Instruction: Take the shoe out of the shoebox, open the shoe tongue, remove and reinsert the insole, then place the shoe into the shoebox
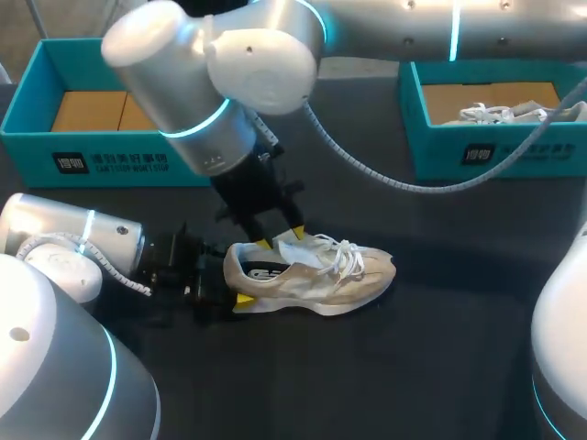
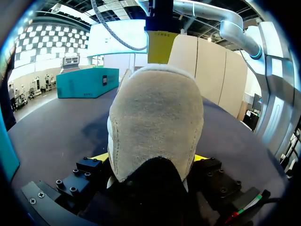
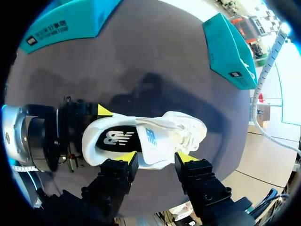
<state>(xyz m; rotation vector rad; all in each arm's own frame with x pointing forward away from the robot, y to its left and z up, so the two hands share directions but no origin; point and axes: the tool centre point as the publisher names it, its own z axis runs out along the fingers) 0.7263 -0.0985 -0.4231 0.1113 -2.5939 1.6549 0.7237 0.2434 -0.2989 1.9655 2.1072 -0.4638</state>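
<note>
My left gripper is clenched on the heel of the beige sneaker. The sneaker lies on the dark table at the centre of the head frame, toe pointing right. My right gripper hangs over the sneaker's opening, released, its fingers spread apart. A teal shoebox sits upper left and a second shoebox upper right.

head: high behind, facing down on table, far
left wrist: table-level, tight on shoe heel
right wrist: overhead, close, facing down
shared: shoe
</note>
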